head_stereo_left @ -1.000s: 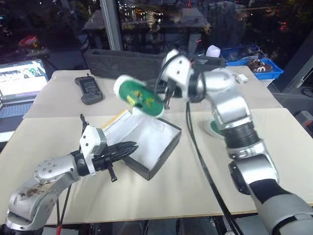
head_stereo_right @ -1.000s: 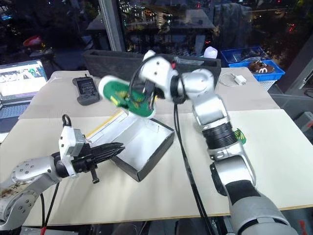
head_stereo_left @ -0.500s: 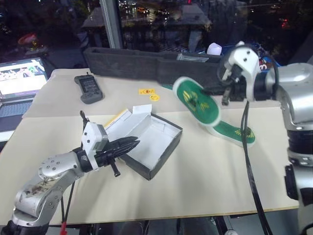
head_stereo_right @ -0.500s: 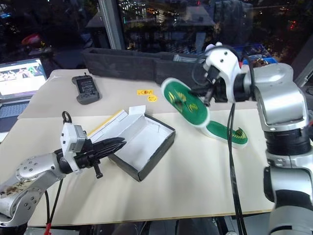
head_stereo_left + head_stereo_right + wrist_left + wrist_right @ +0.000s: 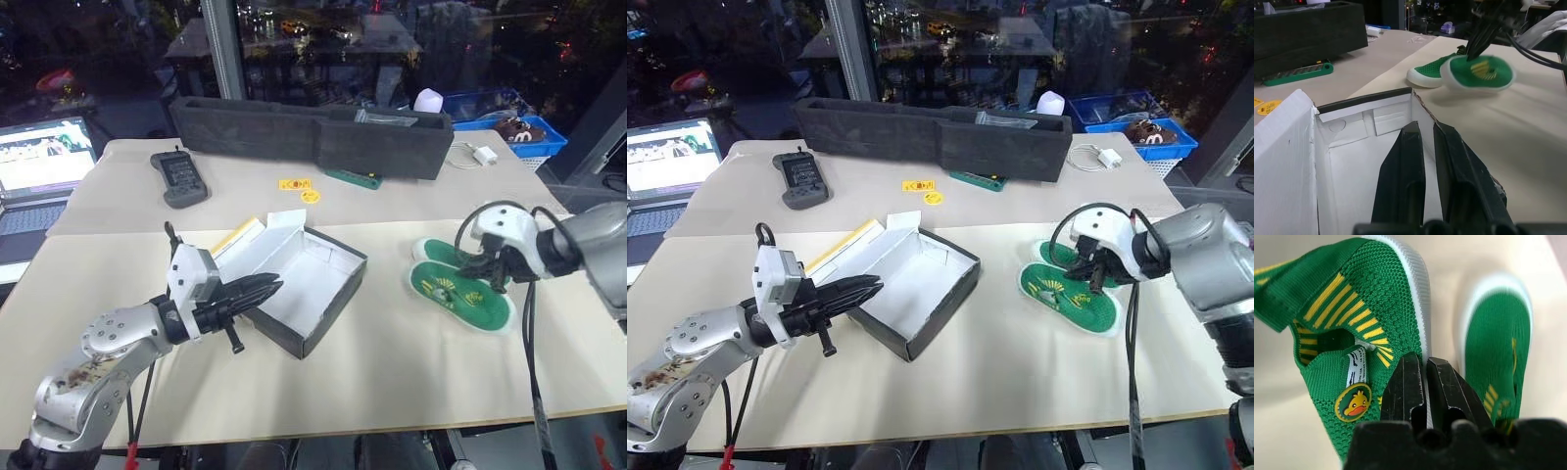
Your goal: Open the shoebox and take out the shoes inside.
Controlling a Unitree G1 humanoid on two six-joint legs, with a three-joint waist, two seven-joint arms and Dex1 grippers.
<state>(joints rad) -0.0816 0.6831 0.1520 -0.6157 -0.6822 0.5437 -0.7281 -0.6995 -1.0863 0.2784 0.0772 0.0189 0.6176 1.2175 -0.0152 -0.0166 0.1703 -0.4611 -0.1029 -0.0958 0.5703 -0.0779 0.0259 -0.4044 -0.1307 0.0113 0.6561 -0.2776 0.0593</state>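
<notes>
The right gripper is pinched shut on the edge of one green shoe, the knit collar and white rim being caught between its two black fingers. That shoe is carried sole-down, low over the table, so that it can be laid alongside its partner. The second shoe already lies flat on the table just behind the held one, the two overlapping from the head view; whether they touch cannot be told.

Well apart from the shoes, toward the robot's left, the shoebox stands open, its white interior emptied and its yellow-edged lid folded back. The left gripper is pressed together with nothing in it, its tips level at the near wall of the box and reaching over the rim; it appears to be kept there to steady the box, though contact cannot be confirmed.

Judged from this layout, only the release of the held shoe remains.
</notes>
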